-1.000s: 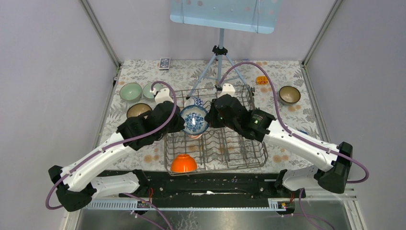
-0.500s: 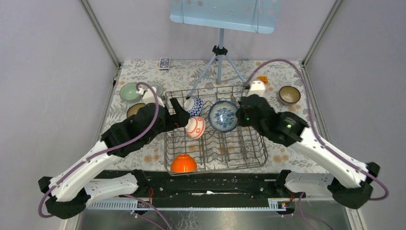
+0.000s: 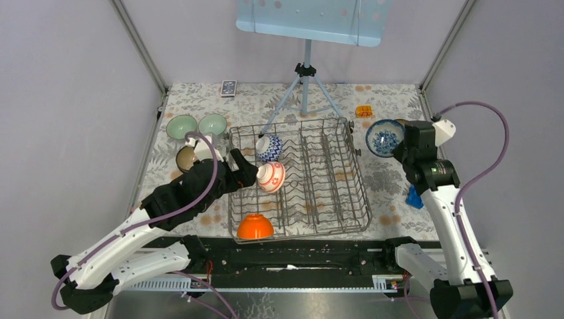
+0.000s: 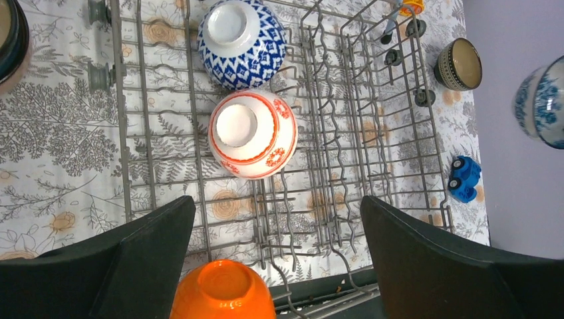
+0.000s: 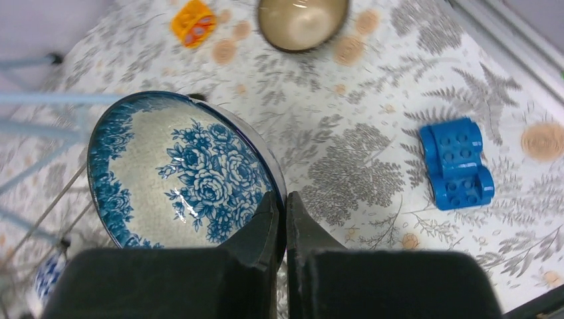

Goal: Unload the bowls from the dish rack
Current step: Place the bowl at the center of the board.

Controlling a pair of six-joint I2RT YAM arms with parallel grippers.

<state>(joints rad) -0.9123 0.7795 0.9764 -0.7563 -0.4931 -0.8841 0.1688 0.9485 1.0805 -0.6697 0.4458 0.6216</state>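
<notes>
Blue-floral bowl (image 5: 179, 173) pinched at rim in right claw (image 5: 282, 203), left claw (image 4: 276, 206) spread beside red-patterned bowl (image 4: 253, 133)

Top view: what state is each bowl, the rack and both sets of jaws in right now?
Dish rack: holds three bowls.
Blue diamond bowl: in rack, tilted, foot showing.
Red-and-white bowl: in rack, tilted, foot showing.
Orange bowl: in rack, upside down.
Blue floral bowl: pinched by rim, clear of rack.
Green bowls: upright on table.
Left jaws: open, empty.
Right jaws: shut on blue floral bowl.
</notes>
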